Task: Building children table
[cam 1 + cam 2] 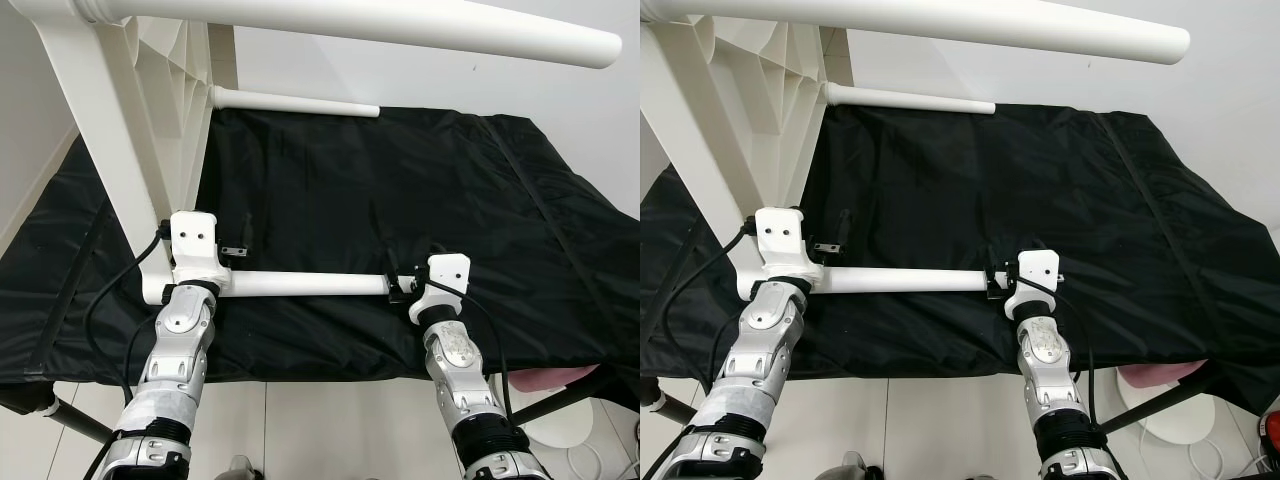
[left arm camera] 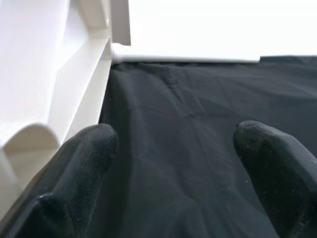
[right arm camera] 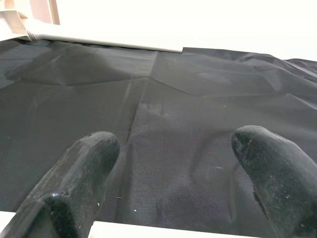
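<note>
We see a white children's table top [image 1: 160, 90] standing on its edge at the left of a table draped in black cloth [image 1: 400, 200], its ribbed underside facing right and its white legs jutting out sideways. One leg [image 1: 400, 25] runs across the top of the head views, a second leg [image 1: 295, 101] lies along the far edge of the cloth, and a third leg [image 1: 305, 284] runs level just above the near edge. Our left gripper [image 2: 173, 148] sits at the root of that near leg, right beside the table top, its fingers [image 2: 84, 158] spread wide with only cloth between them. Our right gripper [image 3: 173, 148] is at the leg's free end, its fingers [image 3: 267, 163] likewise spread wide over the cloth, closed on nothing, with the leg crossing just beneath them.
</note>
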